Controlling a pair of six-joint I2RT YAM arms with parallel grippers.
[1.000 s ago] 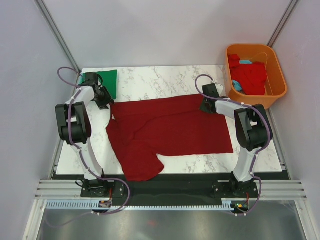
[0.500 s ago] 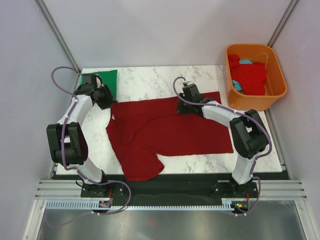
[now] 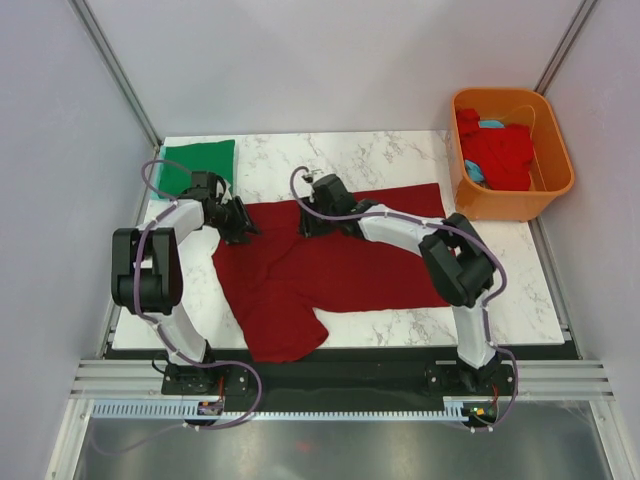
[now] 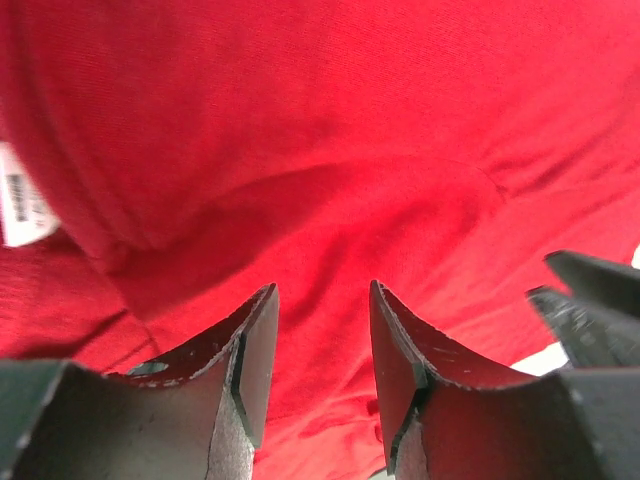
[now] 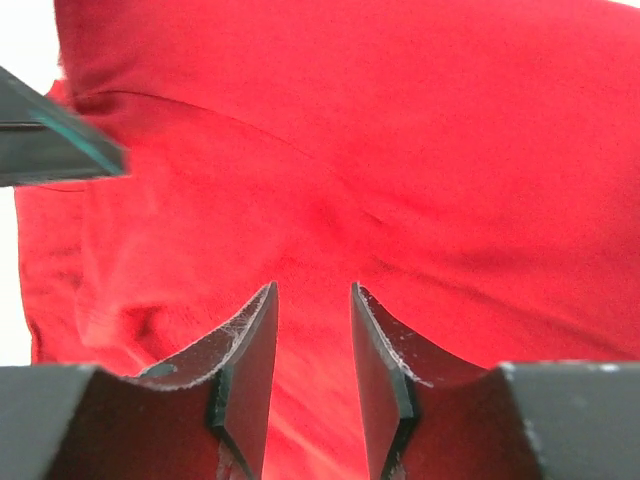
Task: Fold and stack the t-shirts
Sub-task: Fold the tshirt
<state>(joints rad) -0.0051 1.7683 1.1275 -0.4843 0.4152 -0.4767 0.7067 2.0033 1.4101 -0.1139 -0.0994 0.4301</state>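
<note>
A dark maroon t-shirt [image 3: 350, 265] lies spread over the marble table [image 3: 330, 160], one sleeve hanging toward the near edge. My left gripper [image 3: 243, 230] hovers low over its far-left part, jaws open, red cloth [image 4: 330, 150] filling the view below and a white label [image 4: 20, 205] at the left. My right gripper [image 3: 307, 224] is close beside it over the shirt's far edge, also open above the cloth [image 5: 400, 150], nothing between its fingers [image 5: 250, 370]. A folded green t-shirt [image 3: 197, 165] rests at the far-left corner.
An orange tub [image 3: 552, 185] stands at the far right, holding a brighter red shirt [image 3: 497, 152] and a bit of light blue cloth [image 3: 490, 125]. Grey walls and frame rails close in the table on both sides.
My right arm swept left along the shirt's far edge to its middle, its jaws opening a little wider. The left gripper came right and nearer, from beside the green shirt onto the maroon one.
</note>
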